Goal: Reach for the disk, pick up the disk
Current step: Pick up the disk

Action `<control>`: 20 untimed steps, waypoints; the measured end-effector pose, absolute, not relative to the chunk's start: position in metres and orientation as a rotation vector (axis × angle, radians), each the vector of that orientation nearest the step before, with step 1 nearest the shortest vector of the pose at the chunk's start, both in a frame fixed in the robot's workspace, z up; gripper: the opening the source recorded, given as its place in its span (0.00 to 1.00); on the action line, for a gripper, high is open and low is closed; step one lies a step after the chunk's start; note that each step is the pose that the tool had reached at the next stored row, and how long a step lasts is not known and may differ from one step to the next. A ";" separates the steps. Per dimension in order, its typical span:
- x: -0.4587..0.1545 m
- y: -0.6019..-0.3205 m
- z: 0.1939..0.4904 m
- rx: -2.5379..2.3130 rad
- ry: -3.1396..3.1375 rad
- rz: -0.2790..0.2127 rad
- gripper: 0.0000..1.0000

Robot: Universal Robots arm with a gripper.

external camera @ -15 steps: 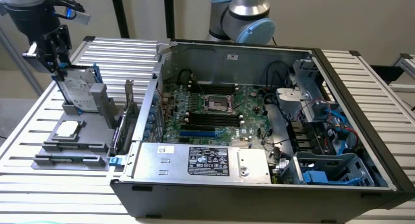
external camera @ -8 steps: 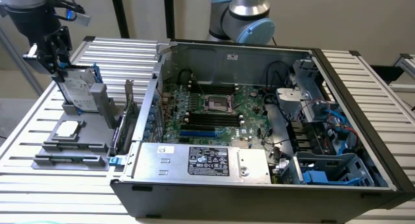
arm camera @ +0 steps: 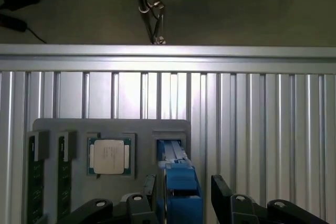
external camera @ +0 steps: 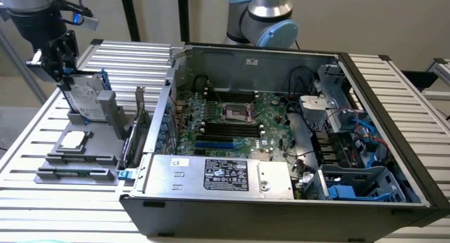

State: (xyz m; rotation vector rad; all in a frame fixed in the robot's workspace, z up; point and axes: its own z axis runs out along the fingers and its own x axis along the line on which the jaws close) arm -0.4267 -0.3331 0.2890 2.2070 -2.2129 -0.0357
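Note:
The disk (external camera: 86, 98) stands on edge in a slot of the grey holder tray (external camera: 52, 161) at the exterior view's left, a silver-grey drive with a white label and blue rails. My gripper (external camera: 62, 77) hangs over its top edge. In the wrist view the disk's blue rail (arm camera: 178, 182) sits between my two black fingers (arm camera: 219, 190), and my gripper (arm camera: 184, 184) is open. One finger is close beside the rail. A clear gap shows between the rail and the other finger.
A square silver processor chip (arm camera: 109, 156) and memory sticks (arm camera: 34, 179) lie in the same tray (arm camera: 110, 127). An open computer case (external camera: 281, 148) with a blue drive cage (external camera: 359, 187) fills the slatted metal table's (external camera: 126, 58) middle and right. Another arm's base (external camera: 264, 16) stands behind.

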 end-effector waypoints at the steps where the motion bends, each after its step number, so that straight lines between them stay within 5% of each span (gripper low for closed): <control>1: -0.427 -0.333 0.289 2.207 -2.213 -0.036 0.54; 20: -0.424 -0.335 0.288 2.207 -2.213 -0.036 0.42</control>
